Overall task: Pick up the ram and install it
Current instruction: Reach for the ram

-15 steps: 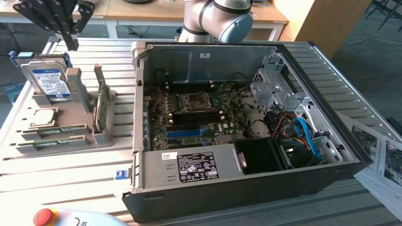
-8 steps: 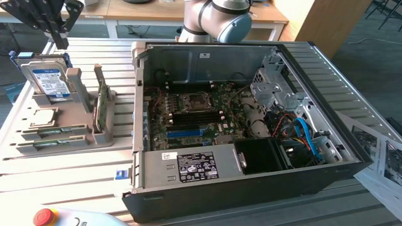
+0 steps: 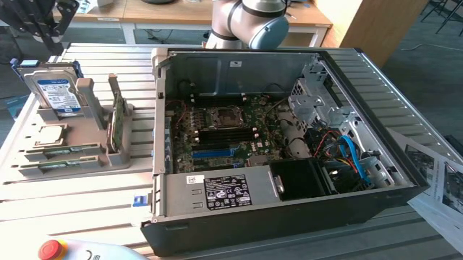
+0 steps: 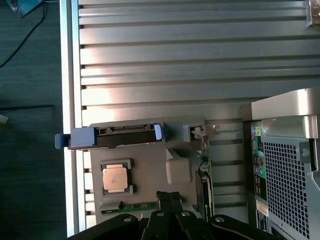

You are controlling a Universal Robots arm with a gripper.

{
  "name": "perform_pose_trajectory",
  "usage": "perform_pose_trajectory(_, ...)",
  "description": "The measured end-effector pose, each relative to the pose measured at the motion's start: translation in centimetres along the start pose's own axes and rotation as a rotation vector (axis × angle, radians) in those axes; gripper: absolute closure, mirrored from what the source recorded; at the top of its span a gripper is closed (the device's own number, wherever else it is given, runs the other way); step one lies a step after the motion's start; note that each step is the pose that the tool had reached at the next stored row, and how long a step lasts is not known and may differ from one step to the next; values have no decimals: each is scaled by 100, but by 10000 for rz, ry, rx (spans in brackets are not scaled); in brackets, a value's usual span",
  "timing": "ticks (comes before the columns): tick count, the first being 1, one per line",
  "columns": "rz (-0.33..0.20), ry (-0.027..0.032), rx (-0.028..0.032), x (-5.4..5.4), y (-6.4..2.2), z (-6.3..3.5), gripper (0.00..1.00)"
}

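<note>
The claw (image 4: pixel 170 201) is hanging clenched and empty over a grey tray (image 3: pixel 87 168). The tray is sitting along the table's (image 3: pixel 72 200) edge at the exterior view's left, beside an open case (image 3: pixel 289 222). The ram (image 3: pixel 69 150) is standing on its long edge in the tray, in the slot just beside a chip (image 3: pixel 47 134).

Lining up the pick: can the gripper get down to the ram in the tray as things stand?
Probably yes. Nothing lies over the ram, which sits exposed in the tray beside the CPU, and the gripper hangs above that tray, though its jaws are shut.
</note>
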State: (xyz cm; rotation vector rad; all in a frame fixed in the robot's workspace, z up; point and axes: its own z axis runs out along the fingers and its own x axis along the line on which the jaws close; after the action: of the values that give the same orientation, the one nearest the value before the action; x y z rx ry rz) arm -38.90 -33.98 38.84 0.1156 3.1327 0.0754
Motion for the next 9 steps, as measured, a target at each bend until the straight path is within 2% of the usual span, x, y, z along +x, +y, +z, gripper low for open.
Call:
perform_pose_trajectory(5,-1,0,0,134,4,0,89)
perform_pose_trajectory(9,-4,0,0,149,2,0,89)
